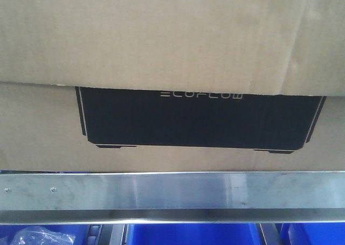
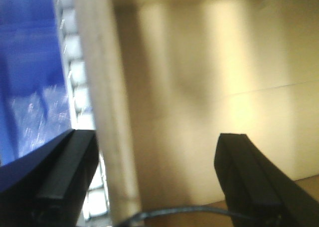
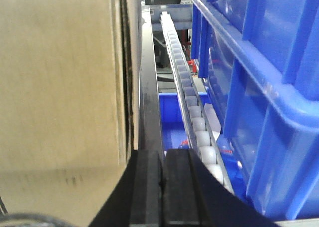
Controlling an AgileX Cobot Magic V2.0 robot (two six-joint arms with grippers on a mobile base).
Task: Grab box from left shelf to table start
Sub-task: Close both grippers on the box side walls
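The brown cardboard box (image 1: 161, 51) with its black panel and white ECOFLOW lettering fills the front view, resting above the left shelf's brushed-steel rail (image 1: 172, 194). In the left wrist view my left gripper (image 2: 157, 159) is open, its black fingers (image 2: 241, 167) spread wide across a blurred side of the box (image 2: 199, 97), very close to it. In the right wrist view my right gripper (image 3: 162, 179) is shut with nothing between its pads. It sits just right of the box's side (image 3: 55, 72).
Blue plastic bins (image 1: 188, 234) sit under the steel rail. A large blue bin (image 3: 259, 87) stands right of my right gripper, with a white roller track (image 3: 192, 112) between it and the box. Blue plastic (image 2: 30, 72) and rollers lie left of my left gripper.
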